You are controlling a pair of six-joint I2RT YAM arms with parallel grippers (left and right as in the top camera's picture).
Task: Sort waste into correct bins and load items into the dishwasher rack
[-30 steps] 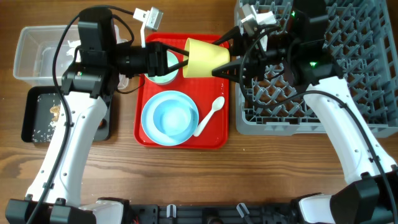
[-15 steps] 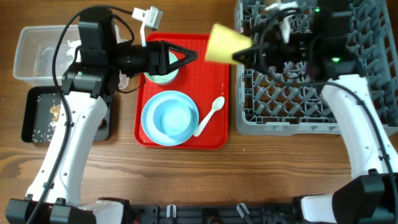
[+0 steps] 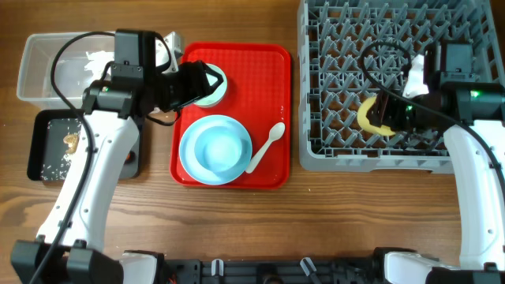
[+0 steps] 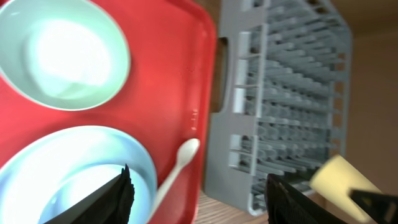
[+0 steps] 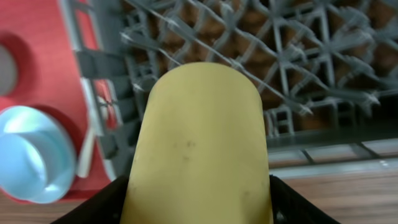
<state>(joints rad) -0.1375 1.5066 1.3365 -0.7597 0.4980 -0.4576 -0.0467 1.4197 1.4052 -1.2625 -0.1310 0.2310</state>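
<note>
My right gripper is shut on the small yellow cup, which hangs tilted over the near part of the grey dishwasher rack. In the right wrist view the cup fills the space between both fingers. My left gripper stands open with nothing in it, over the pale bowl at the back of the red serving tray. The light blue plate and the white spoon lie on the tray's near half. In the left wrist view the bowl, plate and spoon lie ahead of my left gripper.
A clear plastic tub with white paper in it stands at the far left. In front of it a black tray holds rice grains and brownish scraps. Bare wooden table runs along the near edge.
The cup passed from my left gripper to my right. My left gripper opened and drew back left over the bowl. My right arm carried the cup right, over the rack.
</note>
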